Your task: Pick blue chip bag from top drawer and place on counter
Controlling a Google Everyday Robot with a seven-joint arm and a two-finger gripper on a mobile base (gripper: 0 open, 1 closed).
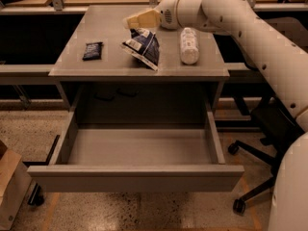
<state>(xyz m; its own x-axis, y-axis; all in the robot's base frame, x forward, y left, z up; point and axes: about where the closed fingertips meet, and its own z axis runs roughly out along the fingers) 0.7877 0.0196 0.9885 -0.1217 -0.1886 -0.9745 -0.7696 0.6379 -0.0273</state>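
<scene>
**Blue Chip Bag Seen on the Counter, Hand Above Its Top End**

The top end of the blue chip bag (143,47) was below the hand (137,21). The hand was open, and the bag was not gripped. The print on the bag's white panels was too small to be read. The white arm (250,28), reaching in from the right of the bag, was cut off by the right side of the view. A dark office chair (267,127), below and to the right of the bag, was partly hidden behind the arm. A cardboard box (12,186), far below and to the left of the bag, was cropped at the corner.

The bag was seen lying tilted on the counter (106,23), with its lower corner close to the counter's front edge. A white bottle (189,45) was laid on its side just to the right of the bag, apart from it. A small dark packet (92,50) was laid flat to the left of the bag, well apart. A stretch of grey counter surface was seen between packet and bag, and another behind the bag towards the back edge.

Below and in front of the bag, the top drawer (139,147) was found pulled out. Its flat grey floor was shown from one low side wall to the other.
</scene>
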